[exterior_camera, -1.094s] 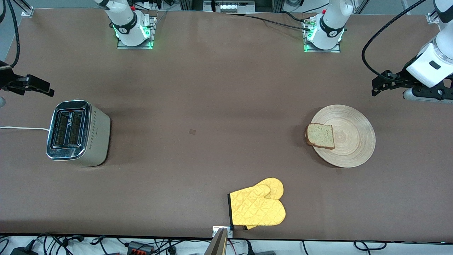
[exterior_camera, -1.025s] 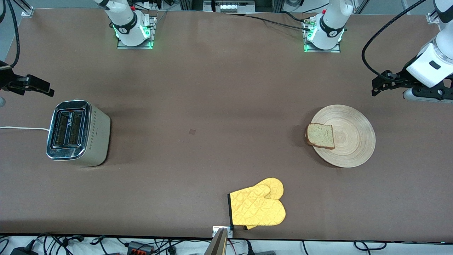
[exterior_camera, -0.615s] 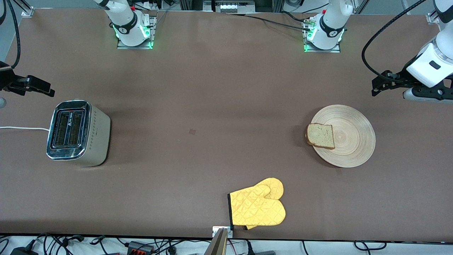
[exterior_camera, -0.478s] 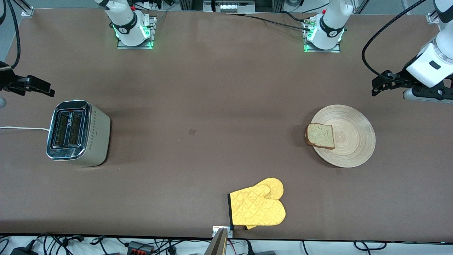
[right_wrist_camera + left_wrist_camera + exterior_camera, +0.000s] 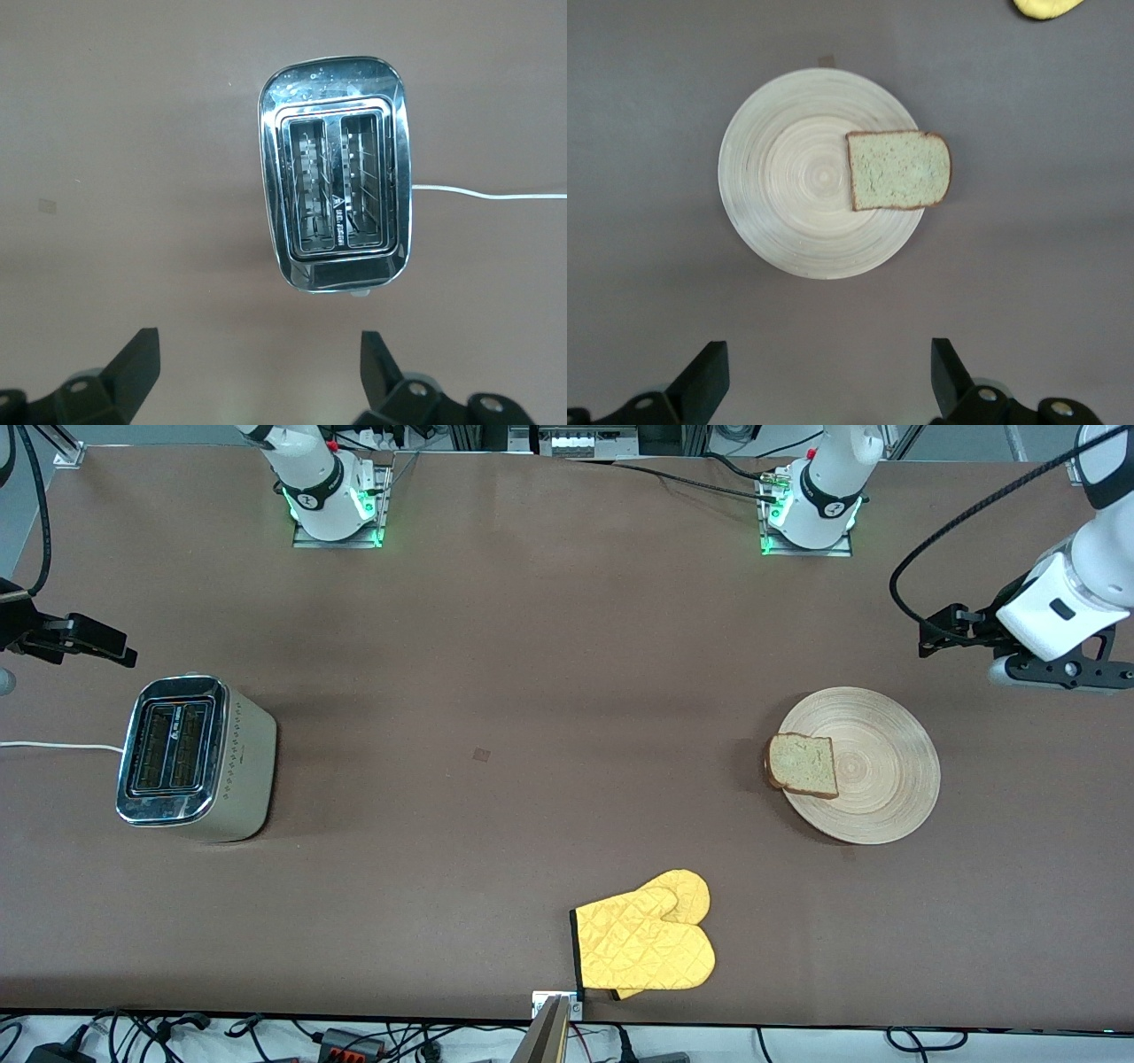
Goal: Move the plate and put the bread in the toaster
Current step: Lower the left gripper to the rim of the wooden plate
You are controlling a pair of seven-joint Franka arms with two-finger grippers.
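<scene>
The wooden plate (image 5: 873,779) lies toward the left arm's end of the table. The bread (image 5: 803,764) lies flat on its rim on the side toward the right arm's end, overhanging a little. Both show in the left wrist view, plate (image 5: 788,177) and bread (image 5: 899,170). My left gripper (image 5: 828,385) is open and empty, up in the air beside the plate; it also shows in the front view (image 5: 1054,673). The toaster (image 5: 190,757) stands at the right arm's end, slots empty (image 5: 335,190). My right gripper (image 5: 257,381) is open and empty, in the air beside the toaster.
A yellow oven mitt (image 5: 645,943) lies near the table's front edge, about midway along it. The toaster's white cord (image 5: 53,746) runs off the table at the right arm's end. The arm bases (image 5: 332,505) stand along the back edge.
My left gripper has shifted a little toward the middle of the table. The right arm, plate, bread and toaster have not moved.
</scene>
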